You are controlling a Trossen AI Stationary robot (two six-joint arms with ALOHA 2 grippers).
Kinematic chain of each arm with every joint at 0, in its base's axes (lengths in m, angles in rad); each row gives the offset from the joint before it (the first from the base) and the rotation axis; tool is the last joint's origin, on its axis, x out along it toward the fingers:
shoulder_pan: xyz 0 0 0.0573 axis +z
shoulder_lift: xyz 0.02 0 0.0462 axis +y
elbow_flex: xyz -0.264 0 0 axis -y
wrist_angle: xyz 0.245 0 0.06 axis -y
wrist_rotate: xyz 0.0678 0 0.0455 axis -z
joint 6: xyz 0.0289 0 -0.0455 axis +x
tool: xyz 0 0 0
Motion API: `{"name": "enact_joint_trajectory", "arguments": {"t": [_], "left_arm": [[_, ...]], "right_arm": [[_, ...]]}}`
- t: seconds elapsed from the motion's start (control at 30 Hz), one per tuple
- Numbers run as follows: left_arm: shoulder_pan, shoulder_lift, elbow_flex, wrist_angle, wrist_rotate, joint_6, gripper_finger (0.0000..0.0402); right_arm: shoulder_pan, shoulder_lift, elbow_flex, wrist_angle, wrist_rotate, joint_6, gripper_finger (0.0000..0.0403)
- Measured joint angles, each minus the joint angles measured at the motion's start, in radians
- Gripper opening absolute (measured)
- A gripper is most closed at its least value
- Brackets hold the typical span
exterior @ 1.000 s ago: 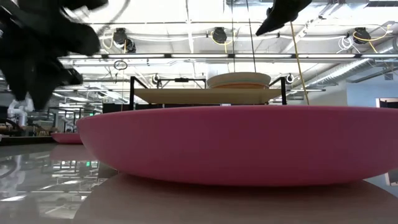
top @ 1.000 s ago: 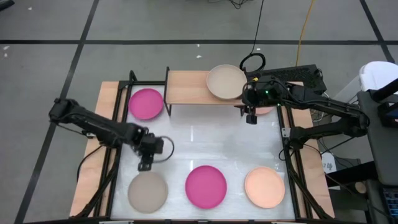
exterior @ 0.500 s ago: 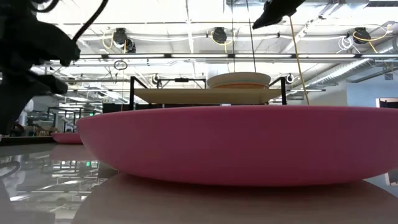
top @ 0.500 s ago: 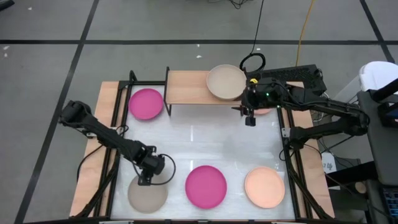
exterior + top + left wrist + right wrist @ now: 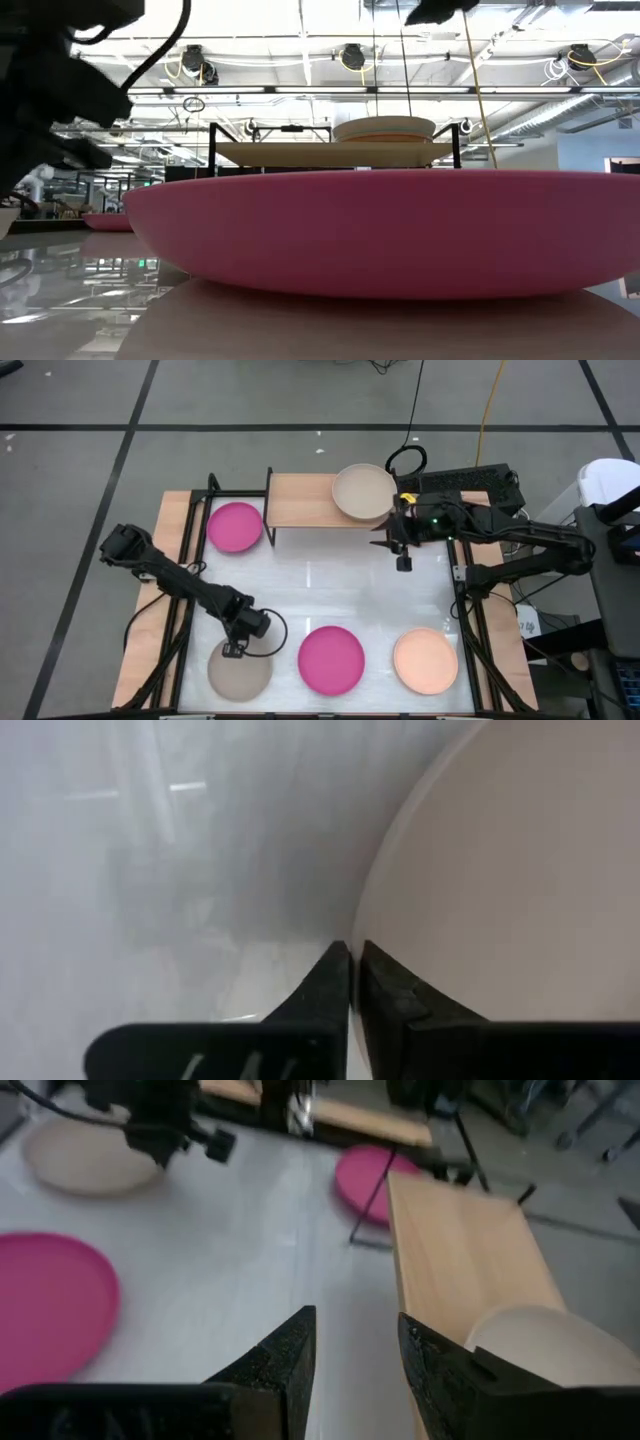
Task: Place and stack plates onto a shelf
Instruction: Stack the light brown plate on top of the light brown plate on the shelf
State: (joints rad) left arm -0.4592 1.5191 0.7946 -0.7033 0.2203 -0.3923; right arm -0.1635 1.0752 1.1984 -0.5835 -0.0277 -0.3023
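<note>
High view overhead, facing straight down on the whole worktop (image 5: 330, 590), low view at worktop level, tight against a magenta plate (image 5: 380, 235), facing the shelf (image 5: 335, 153), left wrist view close above a beige plate (image 5: 510, 880), right wrist view sharing the shelf and magenta plate with the high view.

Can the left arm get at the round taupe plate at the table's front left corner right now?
Probably yes. The left gripper hangs right at the far rim of the round taupe plate, with nothing between them. Its fingers look shut on that rim, so they already have hold of the plate.
</note>
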Motion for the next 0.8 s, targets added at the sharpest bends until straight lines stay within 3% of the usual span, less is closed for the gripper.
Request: {"name": "enact_joint_trajectory", "arguments": {"t": [0.13,0.47,0.63,0.8], "left_arm": [[0.023,-0.052,0.096,-0.112,-0.061,0.060,0.0009],[0.138,-0.095,0.541,-0.423,-0.300,0.411,0.0009],[0.308,-0.095,0.710,-0.383,-0.347,0.661,0.0009],[0.510,-0.074,0.793,-0.207,-0.318,0.884,0.0009]], "right_arm": [[0.021,-0.036,0.000,0.063,0.000,0.000,0.0128],[0.049,-0.174,0.000,0.314,0.000,-0.005,0.0128],[0.049,-0.239,0.000,0.417,0.000,-0.011,0.0128],[0.049,-0.285,0.000,0.475,0.000,-0.027,0.0128]]}}
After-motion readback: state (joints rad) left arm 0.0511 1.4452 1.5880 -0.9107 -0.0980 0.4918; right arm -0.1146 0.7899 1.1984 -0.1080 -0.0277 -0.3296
